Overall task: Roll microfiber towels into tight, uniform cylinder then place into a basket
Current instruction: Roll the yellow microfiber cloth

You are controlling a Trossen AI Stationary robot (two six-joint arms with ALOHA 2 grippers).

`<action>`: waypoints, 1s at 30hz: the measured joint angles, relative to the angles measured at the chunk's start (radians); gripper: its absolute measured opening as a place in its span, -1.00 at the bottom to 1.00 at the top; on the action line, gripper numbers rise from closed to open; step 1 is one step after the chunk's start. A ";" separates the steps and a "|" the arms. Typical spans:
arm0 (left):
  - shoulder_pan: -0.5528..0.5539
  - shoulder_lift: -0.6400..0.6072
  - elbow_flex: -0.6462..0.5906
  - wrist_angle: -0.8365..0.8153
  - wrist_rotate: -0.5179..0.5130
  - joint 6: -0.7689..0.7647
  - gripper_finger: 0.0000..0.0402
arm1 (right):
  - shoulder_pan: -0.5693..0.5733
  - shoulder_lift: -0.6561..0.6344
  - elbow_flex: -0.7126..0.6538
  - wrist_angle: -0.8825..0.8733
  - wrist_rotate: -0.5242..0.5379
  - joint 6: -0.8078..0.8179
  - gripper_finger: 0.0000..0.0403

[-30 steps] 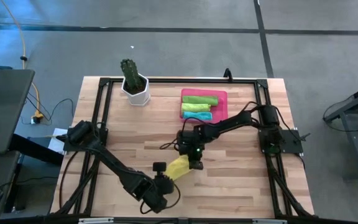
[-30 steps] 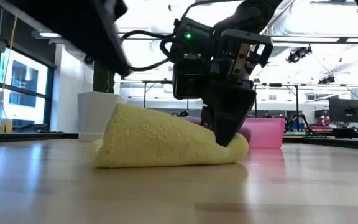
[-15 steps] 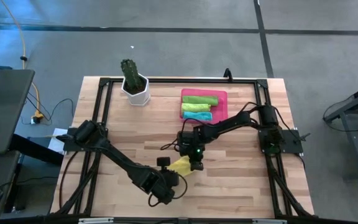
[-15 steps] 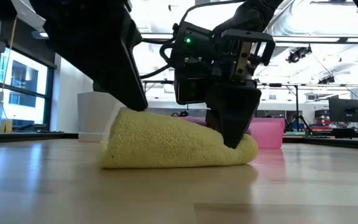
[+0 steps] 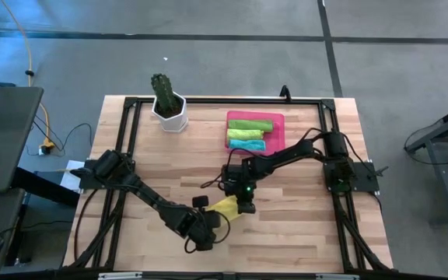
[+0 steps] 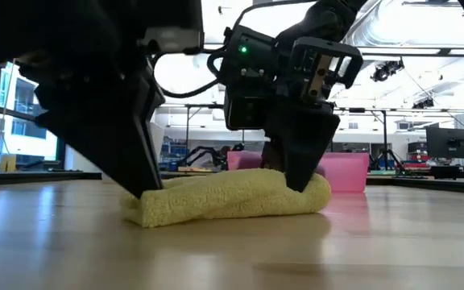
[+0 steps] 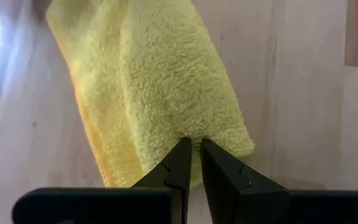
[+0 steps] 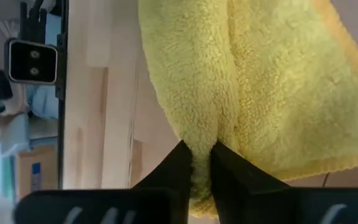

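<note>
A yellow microfiber towel (image 5: 225,207) lies loosely rolled on the wooden table, near its middle. My left gripper (image 7: 196,144) comes down at the towel's near-left end with its fingers shut. My right gripper (image 8: 196,149) is at the towel's far-right end, shut on the cloth. In the low view the left gripper (image 6: 145,192) and the right gripper (image 6: 296,184) stand at the roll's two ends. The pink basket (image 5: 278,124) at the far side holds two lime green rolls (image 5: 249,124) and a teal one (image 5: 247,144). My left gripper presses its shut fingertips down on the towel's near-left end (image 7: 188,121), slanting down from the table's near-left side. The towel lies flattened on the table under them. My right gripper pinches a raised fold of the towel (image 8: 205,127) between its two fingers, at the far-right end. The fingers slant down from the table's far-right side. The towel rests on the table.
A white pot with a cactus (image 5: 169,109) stands at the far left. A black frame (image 5: 208,99) runs around the table top. Bare wood lies to the left and right of the towel. The basket (image 6: 345,171) shows behind the towel in the low view.
My left gripper has come down and toward the table's far edge onto the towel's near-left end. That end, a high mound a second ago, now lies pressed low and flat. My right gripper has kept its place at the other end.
</note>
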 joint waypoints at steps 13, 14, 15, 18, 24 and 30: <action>0.006 -0.005 -0.069 0.124 0.033 -0.017 -0.85 | 0.003 -0.143 0.000 -0.123 0.119 -0.290 -0.29; 0.008 -0.005 -0.069 0.125 0.035 -0.017 -0.85 | 0.015 -0.169 0.000 -0.125 0.157 -0.315 -0.28; 0.011 -0.005 -0.069 0.126 0.040 -0.017 -0.85 | 0.030 -0.189 0.000 -0.124 0.206 -0.344 -0.28; 0.014 -0.005 -0.069 0.131 0.063 -0.017 -0.85 | 0.098 -0.236 0.000 -0.123 0.370 -0.438 -0.29; 0.014 -0.004 -0.069 0.130 0.075 -0.017 -0.85 | 0.253 -0.221 0.000 -0.091 0.705 -0.482 -0.31; 0.014 -0.003 -0.069 0.131 0.078 -0.015 -0.85 | 0.301 -0.188 0.000 -0.076 0.747 -0.359 -0.31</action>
